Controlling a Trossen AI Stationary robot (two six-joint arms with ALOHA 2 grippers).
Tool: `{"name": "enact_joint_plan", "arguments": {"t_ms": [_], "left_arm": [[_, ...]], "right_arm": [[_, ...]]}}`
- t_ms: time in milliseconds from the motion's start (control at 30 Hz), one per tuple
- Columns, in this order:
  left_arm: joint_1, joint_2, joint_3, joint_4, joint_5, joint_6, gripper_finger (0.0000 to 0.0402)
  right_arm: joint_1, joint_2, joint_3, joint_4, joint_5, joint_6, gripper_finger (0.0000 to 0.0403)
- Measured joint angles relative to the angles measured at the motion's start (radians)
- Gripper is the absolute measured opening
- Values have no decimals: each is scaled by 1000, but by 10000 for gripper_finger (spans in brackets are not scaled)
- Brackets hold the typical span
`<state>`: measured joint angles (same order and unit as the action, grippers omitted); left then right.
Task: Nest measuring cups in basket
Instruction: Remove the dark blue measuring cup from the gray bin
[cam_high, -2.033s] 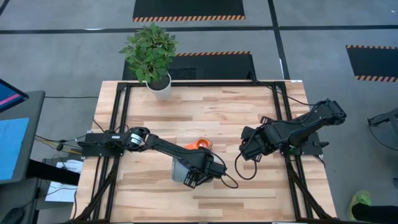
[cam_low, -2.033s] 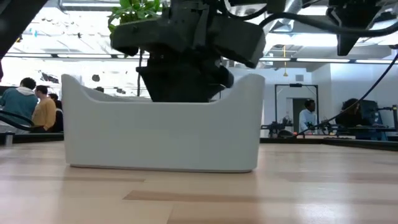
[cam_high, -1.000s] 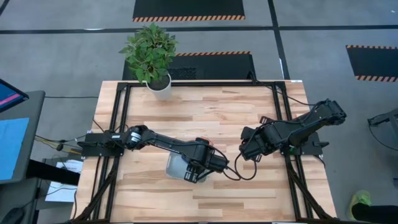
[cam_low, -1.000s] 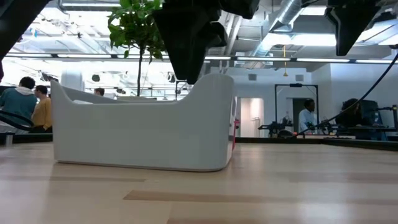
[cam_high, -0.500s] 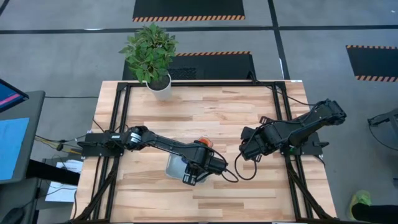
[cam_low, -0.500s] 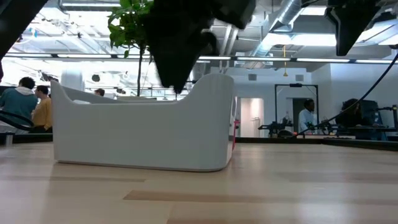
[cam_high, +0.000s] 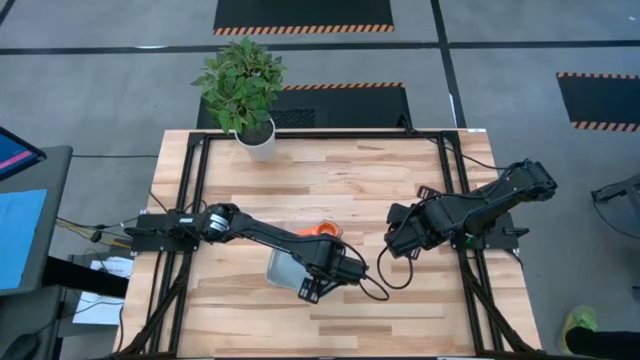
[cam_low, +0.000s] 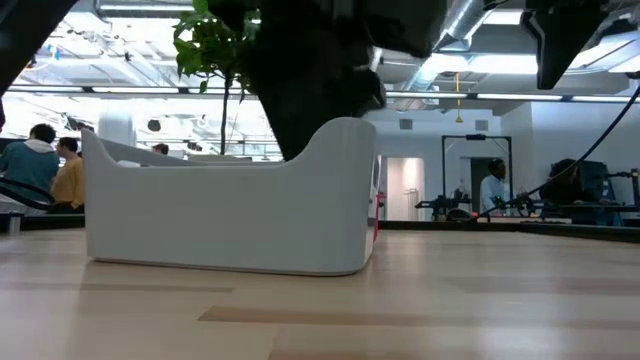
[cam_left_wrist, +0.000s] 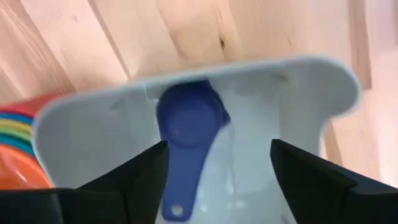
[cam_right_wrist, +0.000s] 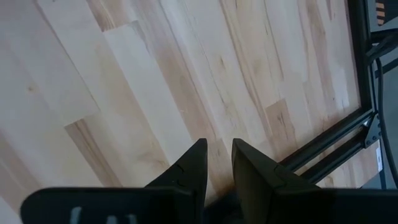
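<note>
Hovering at lower centre of the high view, left gripper (cam_high: 312, 290) sits over the basket (cam_high: 278, 270), fingers (cam_left_wrist: 140, 180) spread wide, holding nothing. Dark blue measuring cup (cam_left_wrist: 186, 134) lies loose on the basket floor, handle toward the camera. Stack of nested cups (cam_left_wrist: 15, 134), rainbow rims, sits outside the basket wall; orange one (cam_high: 318, 231) shows just beyond it. Judged: nesting barely begun, most cups left. Right gripper (cam_right_wrist: 216, 163) idles at mid right, fingers nearly closed, empty.
</note>
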<state>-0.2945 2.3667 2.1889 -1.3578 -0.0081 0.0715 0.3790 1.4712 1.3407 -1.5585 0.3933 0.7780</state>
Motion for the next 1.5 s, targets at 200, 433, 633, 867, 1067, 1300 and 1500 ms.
{"name": "enact_joint_plan", "arguments": {"t_ms": [200, 433, 633, 867, 1067, 1300, 1500], "left_arm": [[1, 50, -1, 36, 4, 24, 298], [7, 85, 0, 18, -8, 31, 300], [24, 108, -2, 26, -66, 22, 300], [51, 108, -2, 24, -75, 22, 296], [57, 107, -2, 9, -20, 19, 225], [68, 97, 20, -82, -4, -2, 119], [94, 100, 91, -181, -34, -45, 43]], "right_arm": [[1, -4, 0, -12, 0, -1, 98], [22, -162, 0, -7, 2, -5, 98], [56, -309, 1, -12, 2, 105, 98], [112, -403, 1, -14, 1, 191, 98], [126, -414, 1, -12, 0, 193, 98], [126, -412, 1, -13, -1, 185, 98], [126, -412, 1, -12, -1, 183, 98]]}}
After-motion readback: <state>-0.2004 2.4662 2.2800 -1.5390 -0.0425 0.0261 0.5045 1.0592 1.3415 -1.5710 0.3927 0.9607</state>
